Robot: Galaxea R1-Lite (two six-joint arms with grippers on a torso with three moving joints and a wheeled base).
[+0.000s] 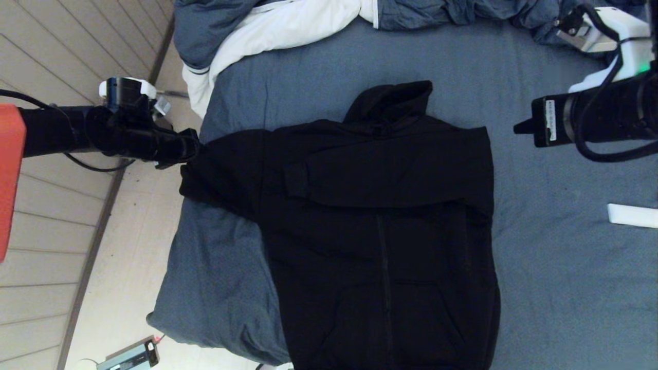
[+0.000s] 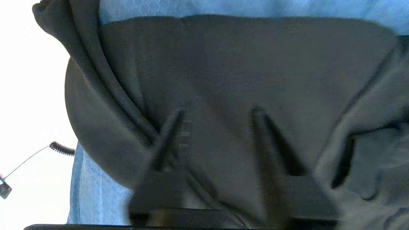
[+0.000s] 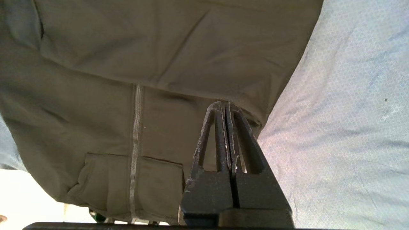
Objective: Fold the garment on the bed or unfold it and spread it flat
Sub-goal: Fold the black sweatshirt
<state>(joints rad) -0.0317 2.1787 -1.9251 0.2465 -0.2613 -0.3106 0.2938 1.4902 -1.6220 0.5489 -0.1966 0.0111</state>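
Left wrist view: left gripper [image 2: 217,127] has its jaws apart w/ black cloth lying between and under the fingers [image 2: 169,137], nothing clamped; that cloth is the sleeve end of the garment [image 1: 380,221], a black zip hoodie; head view puts this gripper at the bed's left edge, right at the sleeve tip, arm reaching in from over the floor [image 1: 61,241]; right gripper [image 3: 226,108] has jaws pressed together, empty, hovering above the hoodie's right edge near the sheet; in head view the right arm sits at the upper right, apart from the hoodie; garment lies front up on the bed [image 1: 555,267], hood toward the far end, zipper running down the middle, one sleeve folded across the chest, other sleeve stretched out to the left edge; navy and white duvet [image 1: 288,25] bunched along the far end; white object [image 1: 632,216] on the sheet at right
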